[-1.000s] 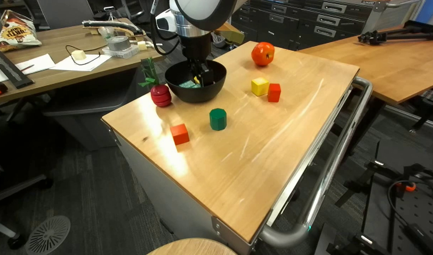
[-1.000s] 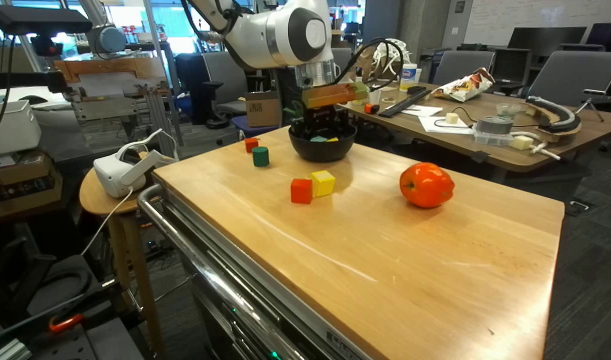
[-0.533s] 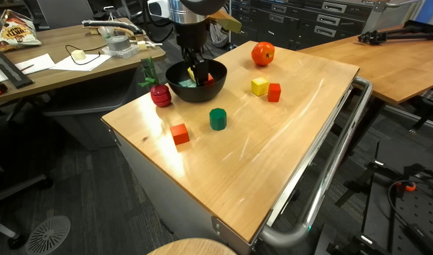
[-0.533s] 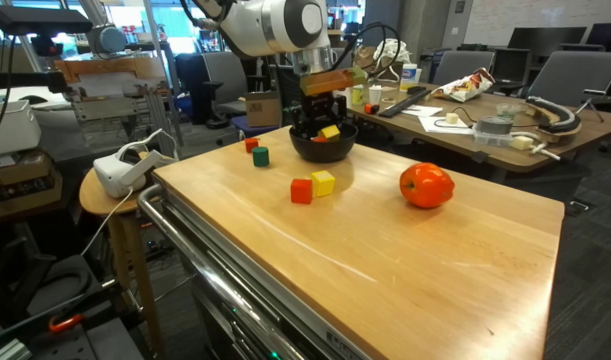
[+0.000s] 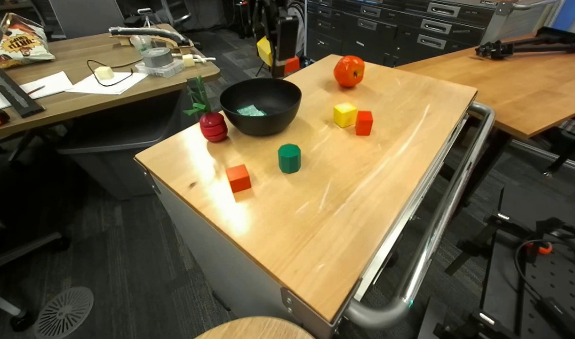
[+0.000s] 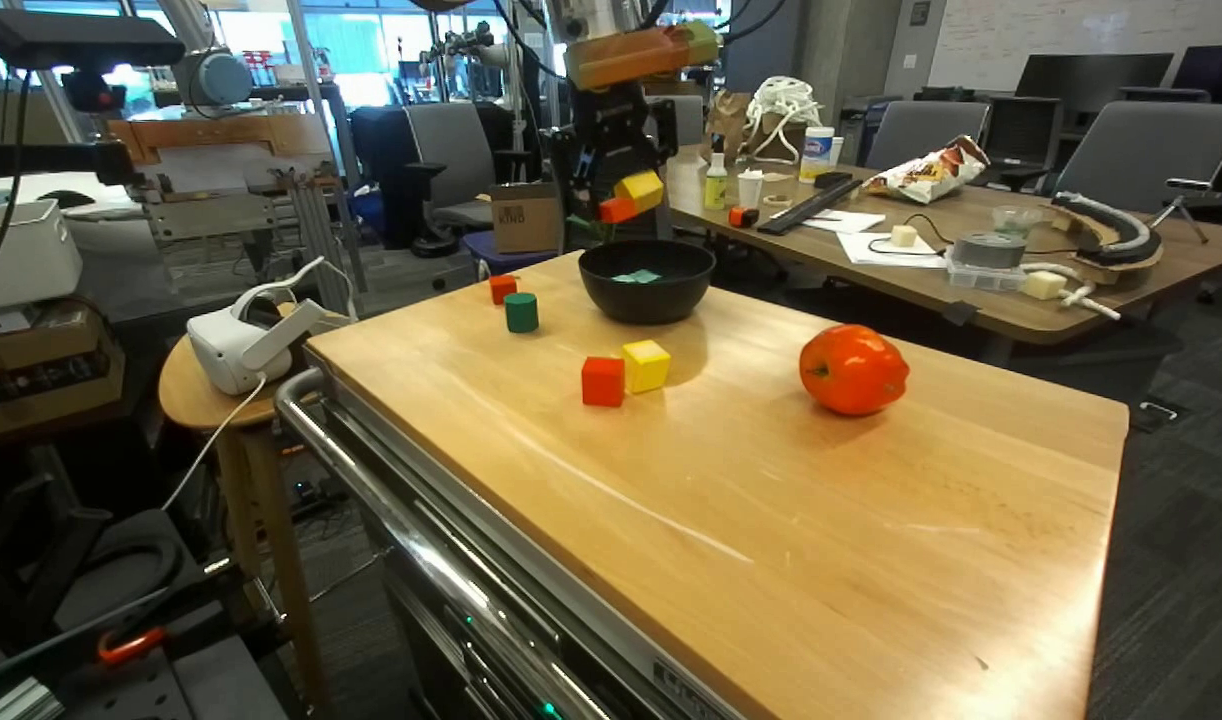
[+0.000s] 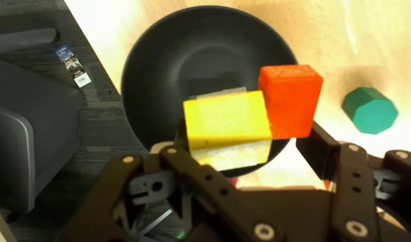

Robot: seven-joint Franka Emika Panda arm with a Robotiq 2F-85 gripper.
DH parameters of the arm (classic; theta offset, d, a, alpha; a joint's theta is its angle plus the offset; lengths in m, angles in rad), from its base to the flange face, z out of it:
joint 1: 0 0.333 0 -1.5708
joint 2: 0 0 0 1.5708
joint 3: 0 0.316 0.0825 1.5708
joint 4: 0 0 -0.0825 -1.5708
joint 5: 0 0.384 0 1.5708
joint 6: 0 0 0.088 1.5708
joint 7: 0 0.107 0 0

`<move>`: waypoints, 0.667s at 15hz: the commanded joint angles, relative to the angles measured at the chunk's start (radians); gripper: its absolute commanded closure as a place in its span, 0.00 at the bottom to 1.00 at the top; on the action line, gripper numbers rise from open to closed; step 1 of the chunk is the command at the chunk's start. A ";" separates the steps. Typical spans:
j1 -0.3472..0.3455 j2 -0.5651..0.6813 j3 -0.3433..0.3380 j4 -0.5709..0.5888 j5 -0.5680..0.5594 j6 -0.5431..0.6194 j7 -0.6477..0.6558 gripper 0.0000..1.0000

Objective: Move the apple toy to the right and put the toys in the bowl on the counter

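"Can you read anything in here?"

"Yes! The chip bag [image 5: 23, 43], upper left in an exterior view, says TURTLE CHIPS. And the cardboard box [image 6: 524, 218], above the middle in an exterior view, says KIND. The little card [image 7: 73, 66], upper left in the wrist view, has words too, but they're too blurry for me."

"What's different from a moment ago?"

"The jaws were down inside the black bowl [image 5: 261, 124]. Now they're up above it, and they're pinching two things side by side: a yellow block [image 7: 227, 117] and an orange-red block [image 7: 289, 101]. Some pale green stuff [image 5: 251, 111] is left in the bowl."

"And the apple toy [image 6: 854, 370]?"

"It didn't move. It sits on the bench [image 6: 871, 540], right of the middle in an exterior view."

"What about the toys out on the bench?"

"They didn't move either. In an exterior view, the yellow cube [image 5: 345, 115] and red cube [image 5: 364, 123] are close together, right of the middle. The green block [image 5: 290, 158] is near the middle, and the orange cube [image 5: 238, 179] is lower and more left. The dark-red round toy [image 5: 214, 126] is just beside the bowl."
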 commanded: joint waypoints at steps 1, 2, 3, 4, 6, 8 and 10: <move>-0.024 -0.194 0.030 -0.199 0.159 -0.040 -0.157 0.47; -0.017 -0.221 0.023 -0.236 0.205 -0.052 -0.180 0.47; -0.013 -0.242 0.018 -0.269 0.272 -0.072 -0.226 0.47; -0.007 -0.255 0.009 -0.304 0.329 -0.080 -0.244 0.47; 0.000 -0.282 -0.011 -0.380 0.401 -0.075 -0.225 0.47; 0.002 -0.301 -0.027 -0.454 0.431 -0.034 -0.164 0.47; 0.001 -0.306 -0.044 -0.507 0.437 -0.009 -0.109 0.47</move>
